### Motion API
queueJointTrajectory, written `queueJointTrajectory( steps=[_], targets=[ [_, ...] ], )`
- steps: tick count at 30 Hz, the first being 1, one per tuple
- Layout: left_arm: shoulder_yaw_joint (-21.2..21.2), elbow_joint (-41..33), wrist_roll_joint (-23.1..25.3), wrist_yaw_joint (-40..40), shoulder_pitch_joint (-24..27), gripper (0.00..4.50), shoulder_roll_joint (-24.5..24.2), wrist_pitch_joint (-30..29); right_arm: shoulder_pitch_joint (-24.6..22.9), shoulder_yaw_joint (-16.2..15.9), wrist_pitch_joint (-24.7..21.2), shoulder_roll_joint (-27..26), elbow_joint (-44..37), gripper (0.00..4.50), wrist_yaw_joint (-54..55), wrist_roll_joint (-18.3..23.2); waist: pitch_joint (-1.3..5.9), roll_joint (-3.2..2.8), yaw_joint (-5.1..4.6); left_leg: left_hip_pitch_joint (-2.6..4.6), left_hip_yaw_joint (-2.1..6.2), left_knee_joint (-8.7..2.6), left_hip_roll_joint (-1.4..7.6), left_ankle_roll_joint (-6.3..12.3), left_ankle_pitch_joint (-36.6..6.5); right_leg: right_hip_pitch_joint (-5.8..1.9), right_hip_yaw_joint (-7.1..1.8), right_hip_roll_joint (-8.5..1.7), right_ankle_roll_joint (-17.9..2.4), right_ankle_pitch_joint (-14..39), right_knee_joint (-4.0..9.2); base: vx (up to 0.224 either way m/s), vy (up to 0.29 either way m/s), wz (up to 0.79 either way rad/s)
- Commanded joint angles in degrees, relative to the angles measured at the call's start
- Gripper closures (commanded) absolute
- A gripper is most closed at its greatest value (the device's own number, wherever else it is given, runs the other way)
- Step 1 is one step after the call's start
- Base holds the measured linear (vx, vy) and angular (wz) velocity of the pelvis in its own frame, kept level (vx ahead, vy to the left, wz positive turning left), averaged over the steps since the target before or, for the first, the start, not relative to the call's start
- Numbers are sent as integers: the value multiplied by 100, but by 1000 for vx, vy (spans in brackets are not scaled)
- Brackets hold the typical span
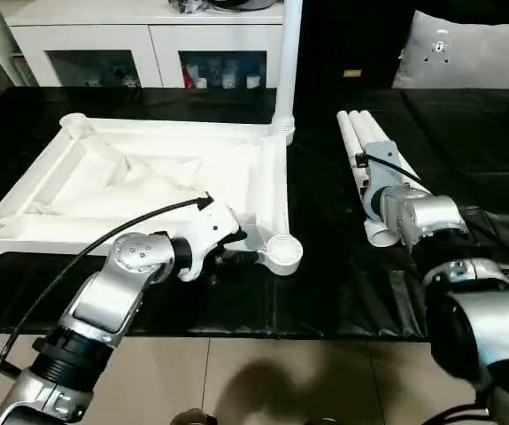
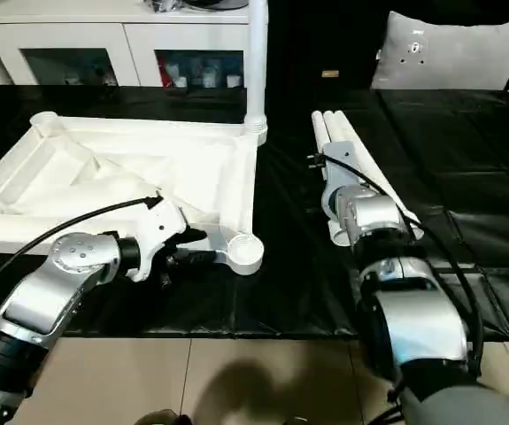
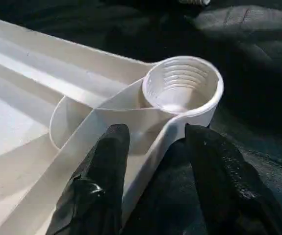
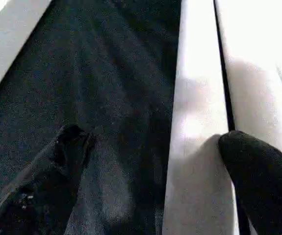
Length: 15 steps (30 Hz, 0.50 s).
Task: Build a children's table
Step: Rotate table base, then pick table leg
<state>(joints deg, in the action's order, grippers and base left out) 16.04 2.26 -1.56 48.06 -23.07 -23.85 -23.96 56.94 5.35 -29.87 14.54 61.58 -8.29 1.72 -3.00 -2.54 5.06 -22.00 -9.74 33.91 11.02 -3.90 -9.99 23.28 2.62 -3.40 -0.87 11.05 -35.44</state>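
The tabletop (image 1: 148, 177) lies upside down on the black table cover (image 1: 466, 133), filling the left half of the left eye view, ribbed underside up. One leg (image 1: 287, 62) already stands upright in the far corner socket at the upper centre of the frame. Three loose legs (image 1: 365, 168) lie side by side on the cover in the right centre.

The left gripper (image 3: 153, 142) straddles the tabletop's rim just beside the near corner socket (image 3: 182, 88), one finger inside the rim and one outside, narrowly parted with the rim between them. It appears to be steadying the top. The right gripper (image 4: 155, 142) hovers over the leftmost loose leg, fingers wide, one over bare cover and the other beside the tube, not yet closed on it.

The step in hand looks like picking up the second leg. The next move calls for lowering and closing on that leg, lifting it, turning it upright, and seating it in the threaded near socket.
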Motion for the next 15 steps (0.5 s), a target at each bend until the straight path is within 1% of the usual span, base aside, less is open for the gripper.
queueJointTrajectory(
  steps=[1,2,3,4,8,9,11,12,13,14,15],
  targets=[
    [-4,-138,-20,34,23,203,-49,-88,97,93,-69,46,233,0,19,45,421,29,-2,83,5,-310,133,-21,-709,-331,-203,-373,-1335,210,299,0,0,0],
    [8,-144,-26,37,23,193,-59,-95,111,117,-109,55,287,0,17,75,422,28,-1,87,5,-311,135,-21,-716,-330,-202,-372,-1334,217,301,0,0,0],
    [18,-148,-35,36,22,193,-68,-101,128,132,-122,62,337,0,18,101,424,32,-4,83,3,-307,128,-21,-703,-332,-202,-365,-1329,209,296,0,0,0],
    [27,-148,-39,37,18,166,-74,-109,140,125,-177,70,386,0,-56,116,423,20,0,84,3,-303,127,-13,-707,-328,-203,-365,-1326,205,294,0,0,0],
    [43,-151,-18,28,2,154,-77,-139,210,164,-355,80,575,0,-253,150,419,24,3,79,2,-303,132,-12,-777,-329,-196,-364,-1343,297,302,0,0,0],
    [54,-146,12,27,-4,127,-94,-131,231,177,-386,83,625,0,-247,148,418,28,3,74,4,-301,135,-12,-788,-328,-194,-366,-1342,322,300,0,0,0],
    [54,-149,27,27,7,117,-114,-118,241,179,-436,80,651,0,-301,159,410,26,3,80,4,-303,135,-32,-855,-316,-193,-368,-1333,454,312,0,0,0],
    [57,-147,35,23,3,112,-118,-115,253,213,-453,79,675,0,-331,188,407,12,5,88,5,-304,137,-55,-931,-308,-194,-374,-1325,569,321,0,0,0],
    [57,-142,37,15,-16,91,-114,-124,276,261,-481,84,718,16,-396,233,402,38,0,88,4,-308,140,-69,-983,-306,-199,-373,-1307,642,330,0,0,0],
    [52,-147,31,13,-22,75,-116,-133,289,279,-506,85,736,33,-438,256,403,40,1,89,7,-308,139,-74,-998,-306,-197,-372,-1308,675,326,0,0,0],
    [50,-144,29,9,-30,75,-114,-136,297,300,-532,86,750,33,-464,279,398,36,5,87,5,-309,140,-76,-1016,-302,-199,-374,-1293,719,332,0,0,0]
  ],
)
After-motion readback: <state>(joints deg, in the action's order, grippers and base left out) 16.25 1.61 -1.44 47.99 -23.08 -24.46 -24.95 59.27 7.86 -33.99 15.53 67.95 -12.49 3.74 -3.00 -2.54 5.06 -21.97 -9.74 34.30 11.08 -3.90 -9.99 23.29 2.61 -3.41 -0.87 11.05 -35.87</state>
